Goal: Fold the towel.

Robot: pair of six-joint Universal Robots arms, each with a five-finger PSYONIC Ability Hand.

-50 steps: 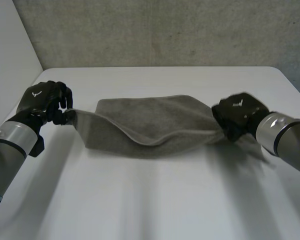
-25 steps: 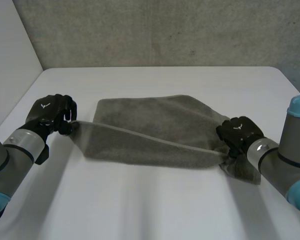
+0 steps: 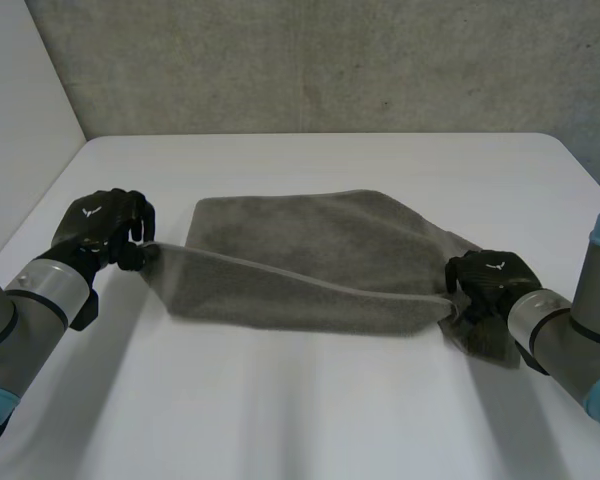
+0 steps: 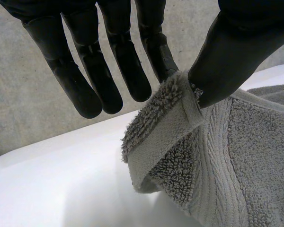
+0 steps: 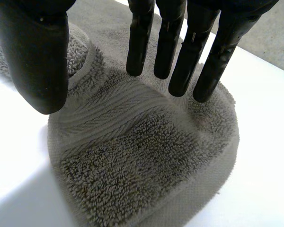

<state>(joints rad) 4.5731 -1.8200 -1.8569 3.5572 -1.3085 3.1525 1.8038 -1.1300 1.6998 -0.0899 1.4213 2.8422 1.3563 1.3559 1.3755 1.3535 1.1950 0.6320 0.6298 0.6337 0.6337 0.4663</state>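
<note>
A grey towel (image 3: 310, 250) lies across the middle of the white table (image 3: 310, 420), its near edge lifted and stretched taut between my two hands. At the towel's left corner my left hand (image 3: 100, 228) is shut on it: in the left wrist view the thumb (image 4: 236, 56) pinches the hemmed corner (image 4: 180, 113) against a finger. My right hand (image 3: 490, 280) is at the towel's right end. There its fingers (image 5: 180, 52) stand straight and press down into the bunched cloth (image 5: 142, 156), with the thumb (image 5: 38, 61) set apart beside a ridge of towel.
A grey concrete wall (image 3: 330, 60) rises behind the table's far edge, and a pale wall (image 3: 20, 100) stands at the left. Bare white tabletop stretches in front of the towel and behind it.
My right hand has moved toward the table's front with the towel's right end and its fingers have straightened. The near edge has gone from sagging to taut. The left hand has shifted a little lower.
</note>
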